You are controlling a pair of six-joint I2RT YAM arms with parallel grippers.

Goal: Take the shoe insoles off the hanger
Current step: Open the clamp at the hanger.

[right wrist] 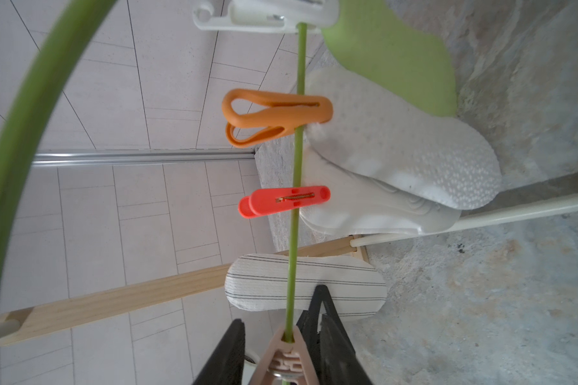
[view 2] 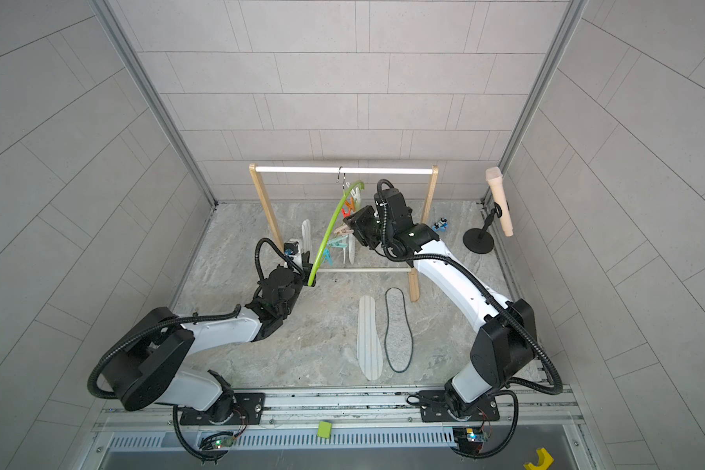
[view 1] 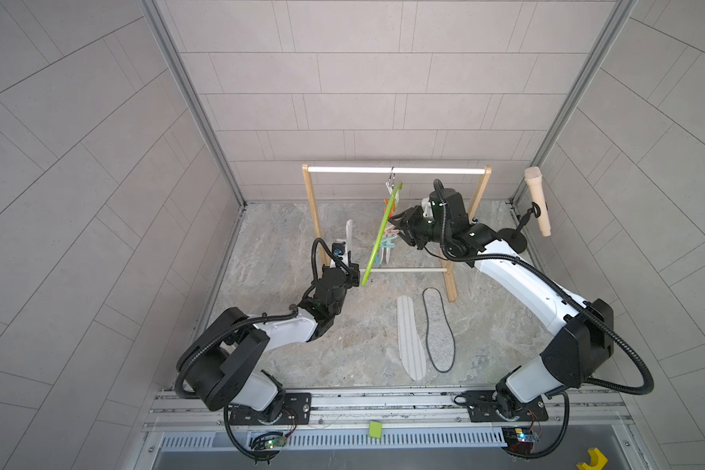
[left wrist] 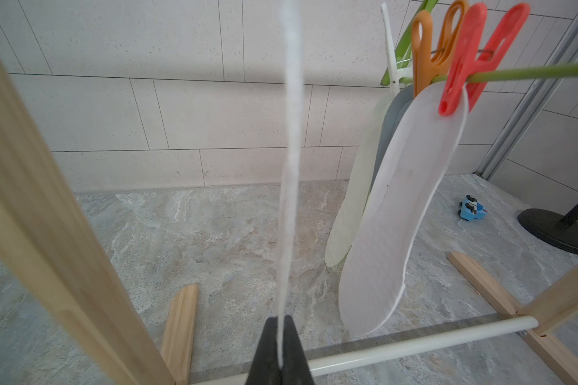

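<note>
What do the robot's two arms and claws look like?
The left arm and the right arm both have smooth white shells with chunky black joints. A ribbed black cable runs along each one. Each arm stands on one of the black base plates. The left claw and the right claw have black, wedge-shaped fingers.

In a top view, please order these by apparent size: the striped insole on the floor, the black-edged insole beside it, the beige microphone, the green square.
1. black-edged insole and striped insole, alike, not ranked.
2. beige microphone, raised nearer the camera.
3. green square.
</note>
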